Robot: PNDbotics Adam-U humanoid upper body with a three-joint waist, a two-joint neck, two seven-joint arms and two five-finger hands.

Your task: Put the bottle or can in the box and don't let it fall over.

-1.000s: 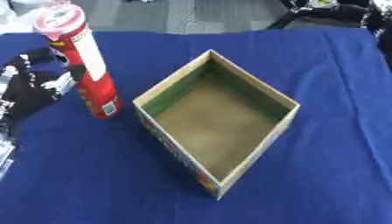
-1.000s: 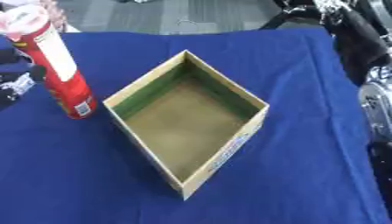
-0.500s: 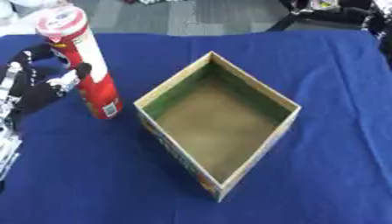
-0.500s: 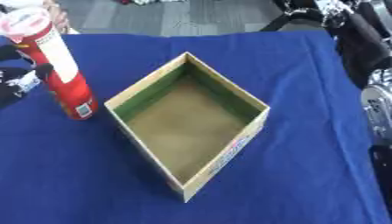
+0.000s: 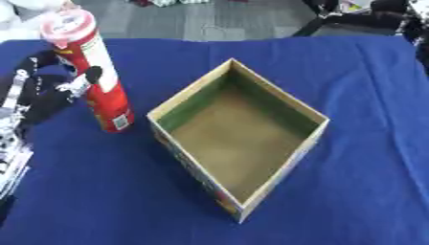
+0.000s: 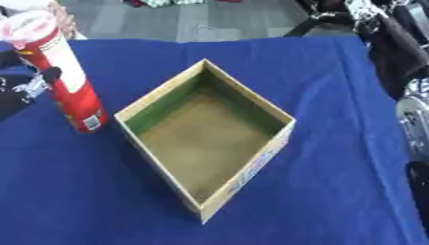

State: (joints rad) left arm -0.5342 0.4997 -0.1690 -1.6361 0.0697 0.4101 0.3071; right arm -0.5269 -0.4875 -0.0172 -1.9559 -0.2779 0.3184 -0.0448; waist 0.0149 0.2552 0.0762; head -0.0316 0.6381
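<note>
While the tall red can (image 5: 92, 74) stands on the blue table (image 5: 352, 158), the robot's left hand (image 5: 46, 91) is seen against the can's left side, at about mid-height. The hand's black fingers are curled toward the can, and one dark fingertip (image 5: 93, 74) is laid on the can's front face; whether the fingers fully close round the can on its hidden side cannot be told. The arm behind that hand is seen running down to the lower left of the can, black with silver parts.

The can is upright or very slightly tilted, its base set on the cloth, its pale lid ringed in red at the top. A white label panel is carried down one side, and a small barcode patch is shown near the base. The can is placed just to the left of the box (image 5: 239, 143), close to the box's left corner but apart from it, and wholly outside it.

The box is an open cardboard tray to the right of the can, turned so that one corner points toward the camera. A brown floor and a green inner wall are shown inside.

Far to the right of the can, black and silver parts of the right arm (image 6: 411, 95) are seen in the right eye view; its hand is partly shown.
</note>
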